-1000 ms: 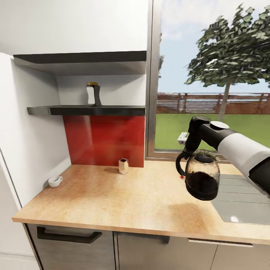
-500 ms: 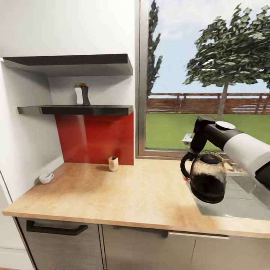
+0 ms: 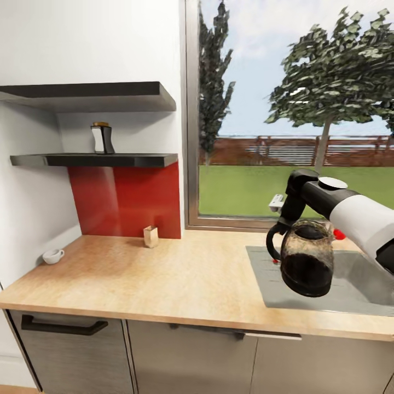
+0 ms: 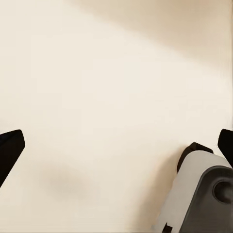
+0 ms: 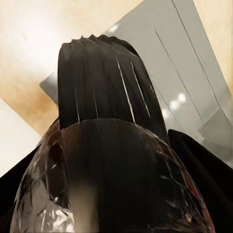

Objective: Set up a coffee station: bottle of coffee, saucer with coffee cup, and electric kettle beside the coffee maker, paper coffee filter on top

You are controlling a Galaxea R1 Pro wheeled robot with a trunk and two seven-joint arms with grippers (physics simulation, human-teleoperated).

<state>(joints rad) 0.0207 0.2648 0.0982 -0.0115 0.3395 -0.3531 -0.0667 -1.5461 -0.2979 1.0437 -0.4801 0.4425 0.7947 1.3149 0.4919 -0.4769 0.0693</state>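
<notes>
Right jaws clamp the coffee maker (image 3: 306,261) over the sink (image 3: 262,284) edge (left jaws apart), countertop (image 3: 164,279) open leftward.

No text, label, brand, number or sign can be read on anything here.

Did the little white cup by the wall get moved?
No. The white cup sits in the same corner of the countertop by the wall, left of the small beige container; only the camera swung right.
</notes>
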